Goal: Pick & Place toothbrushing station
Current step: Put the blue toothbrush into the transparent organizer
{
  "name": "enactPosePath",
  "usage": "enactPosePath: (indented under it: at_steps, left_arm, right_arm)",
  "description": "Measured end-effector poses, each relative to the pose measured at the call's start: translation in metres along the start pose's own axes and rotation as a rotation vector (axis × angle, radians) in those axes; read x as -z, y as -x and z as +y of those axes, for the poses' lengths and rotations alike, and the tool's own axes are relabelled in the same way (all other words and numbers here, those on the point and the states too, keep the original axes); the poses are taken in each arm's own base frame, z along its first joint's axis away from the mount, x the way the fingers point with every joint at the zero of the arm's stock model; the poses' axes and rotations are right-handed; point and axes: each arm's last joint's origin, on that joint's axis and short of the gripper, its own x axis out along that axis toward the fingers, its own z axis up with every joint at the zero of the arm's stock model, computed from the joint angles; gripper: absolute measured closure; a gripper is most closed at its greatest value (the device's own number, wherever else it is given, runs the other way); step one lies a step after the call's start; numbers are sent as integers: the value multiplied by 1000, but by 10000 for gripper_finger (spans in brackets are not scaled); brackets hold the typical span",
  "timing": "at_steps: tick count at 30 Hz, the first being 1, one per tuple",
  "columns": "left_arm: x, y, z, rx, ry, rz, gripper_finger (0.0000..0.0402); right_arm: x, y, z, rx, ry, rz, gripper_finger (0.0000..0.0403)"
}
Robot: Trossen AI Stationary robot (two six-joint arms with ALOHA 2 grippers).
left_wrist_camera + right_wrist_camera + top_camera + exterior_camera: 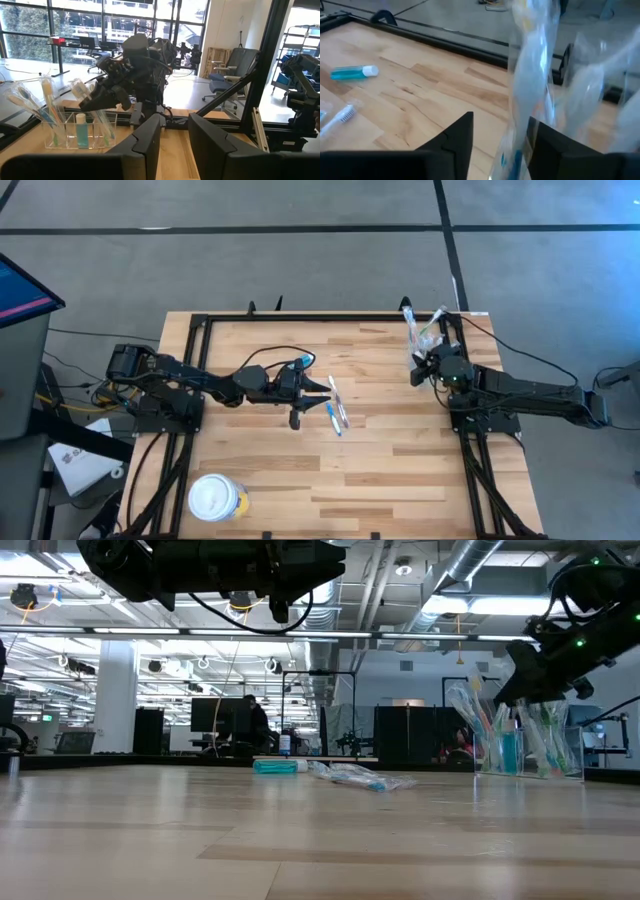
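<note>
The right claw (495, 130) has let go of a light, crinkly wrapped toothbrush (530, 65) in the clear holder (525, 745) at the surface's far right corner. The left claw (175, 137) hovers mid-surface, narrowly parted, empty.

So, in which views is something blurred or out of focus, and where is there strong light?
Right wrist view: the wrapped toothbrush close to the lens is blurred, while the blue tube is sharper. Low view: the near table is soft, and the ceiling lights glare. Left wrist view: the windows are bright behind the clear holder.
</note>
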Motion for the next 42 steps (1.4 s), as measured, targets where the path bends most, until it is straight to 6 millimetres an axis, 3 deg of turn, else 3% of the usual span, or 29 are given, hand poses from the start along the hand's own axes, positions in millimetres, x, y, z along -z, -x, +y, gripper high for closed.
enactPosePath:
  at_steps: [6,19,30,42]
  left_arm:
    - [0,0,0,0,0,0,304]
    - [0,0,0,-2,0,0,304]
    - [5,0,3,-23,-2,49,304]
    - [21,3,17,-155,7,224,304]
  right_arm:
    - [-21,8,3,-16,31,-51,241]
    - [-78,36,7,-53,65,-200,252]
    - [-77,46,24,-342,98,-169,252]
    - [-61,34,73,-518,238,-68,272]
